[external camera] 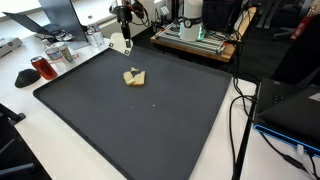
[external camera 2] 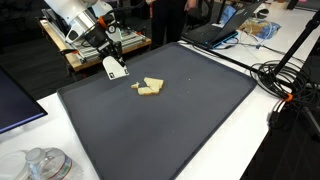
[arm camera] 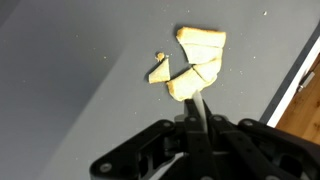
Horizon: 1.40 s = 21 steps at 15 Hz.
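So here's where I'm at. My pincer (arm camera: 201, 97) is pinched closed on a thin white blade. In the wrist view the two fingers (arm camera: 200, 112) are closed on the blade, which sticks out between them.

The thing closest to me is a slice of bread cut into pieces (arm camera: 195, 62), lying on the black mat (arm camera: 80, 90). In the wrist view it sits at 12 o'clock from my fingertips, just past them, and a tiny crumb (arm camera: 160, 56) of the same colour lies just off its 9 o'clock side.

That view makes it look like I'm almost on top of it, but I'm not. In an exterior view my pincer (external camera: 127, 44) hangs near the far edge of the mat (external camera: 150, 130), and the bread (external camera: 134, 76) lies at roughly 5 o'clock from it, clearly apart and not touching. From the other angle the pincer (external camera 2: 115, 70) is tilted, with the white blade pointing down at the mat (external camera 2: 200, 130), and the bread (external camera 2: 150, 88) is at about 4 o'clock, near but with bare mat between us.

The bread lies in the far half of the mat, well away from the edges. The mat covers most of the white tabletop (external camera: 45, 140), and a bunch of black cables (external camera: 240, 110) run along one side.
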Motion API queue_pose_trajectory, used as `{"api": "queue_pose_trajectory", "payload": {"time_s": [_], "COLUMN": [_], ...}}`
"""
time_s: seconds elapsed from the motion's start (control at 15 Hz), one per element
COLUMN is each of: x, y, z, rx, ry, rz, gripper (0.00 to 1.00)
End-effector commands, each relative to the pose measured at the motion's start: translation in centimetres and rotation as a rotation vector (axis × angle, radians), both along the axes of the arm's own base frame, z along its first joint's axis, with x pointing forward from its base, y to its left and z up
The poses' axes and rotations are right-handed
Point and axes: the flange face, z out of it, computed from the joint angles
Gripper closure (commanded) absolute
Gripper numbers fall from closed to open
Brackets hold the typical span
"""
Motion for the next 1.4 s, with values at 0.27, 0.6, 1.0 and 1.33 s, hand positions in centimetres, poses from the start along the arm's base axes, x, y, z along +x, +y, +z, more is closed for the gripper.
{"api": "queue_pose_trajectory", "payload": {"time_s": [0.27,0.6,1.0,1.33], "x": [-3.2,-3.9,-2.0,2.6], "y": [0.8,1.6,2.8,5.8], "z": [-1.5,-2.8,-1.6,0.7], "rx": [0.054,0.072,0.031,-0.122], "ry": [-0.053,-0.050,-0.015,0.094], "rz": [-0.108,-0.137,-0.069,0.139], "gripper": [0.99,0.99,0.99,0.99]}}
